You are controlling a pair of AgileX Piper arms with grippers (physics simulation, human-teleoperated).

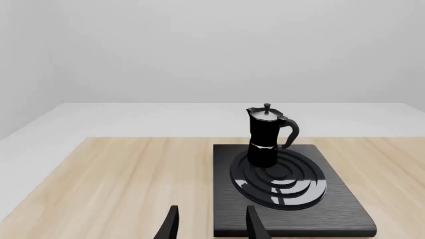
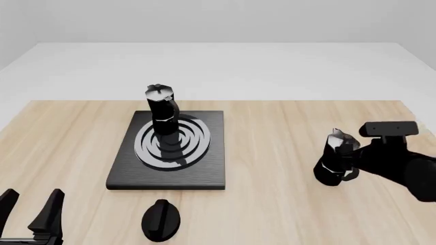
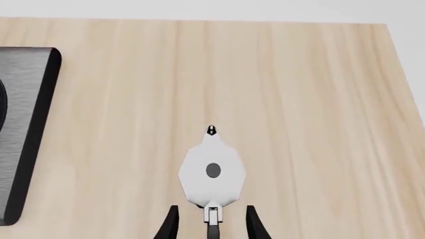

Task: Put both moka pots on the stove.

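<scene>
Front view: one moka pot (image 2: 162,115) is already set upright on the stove (image 2: 169,152), over the burner rings. Second pot (image 2: 336,162) is found upright on the table (image 2: 272,138), well right of the stove, nearest the right gripper (image 3: 211,224). Its handle is seen between the open fingers, not yet clamped. Left gripper (image 1: 209,224) is parked open, empty, near the stove's front edge.
</scene>
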